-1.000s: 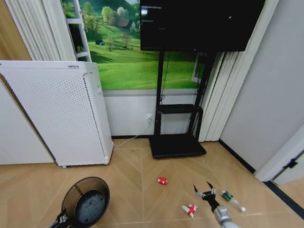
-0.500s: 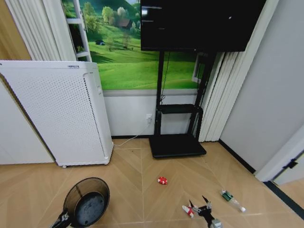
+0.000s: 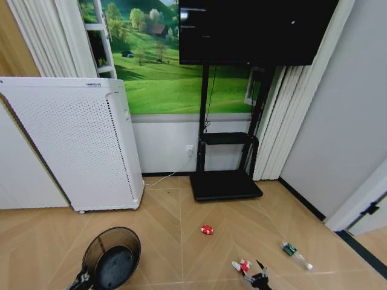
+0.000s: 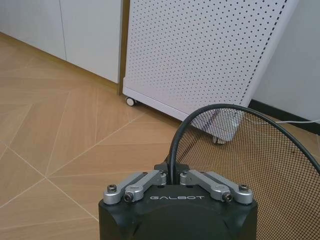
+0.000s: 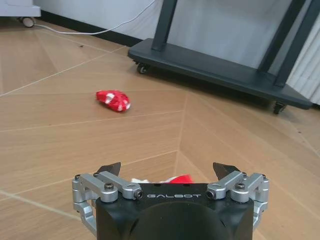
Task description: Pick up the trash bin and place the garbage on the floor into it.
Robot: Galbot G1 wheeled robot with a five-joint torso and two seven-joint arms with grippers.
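A wood-plank floor (image 3: 181, 241) in a herringbone pattern runs up to a wall bearing a green meadow mural, with a black TV stand (image 3: 225, 181) on casters in front of it and a tall white perforated appliance (image 3: 78, 145) on small wheels to the robot's left.

The trash bin (image 3: 112, 258), one black wire-mesh basket, sits low at the robot's left, tipped so its open mouth and dark bottom face the head camera. The left gripper (image 4: 169, 179) is clamped on the bin's rim: the left wrist view shows the black rim wire passing straight between its closed fingers, with the mesh wall curving away toward the appliance's base, a detail the head view barely catches at its lower edge.

Three pieces of garbage lie on the floor. A little red lump (image 3: 207, 229) rests out in front of the stand's base. A red-and-white wrapper wad (image 3: 241, 266) lies nearer the robot, and a clear bottle with a green label (image 3: 295, 254) lies well to the right of it.

The right gripper (image 5: 168, 170) hangs just above the wad with its fingers spread wide, empty, touching nothing; its wrist view shows the wad's red and white peeking over the gripper body between the two dark fingertips (image 5: 110, 168), and the red lump (image 5: 113, 100) farther off toward the stand.
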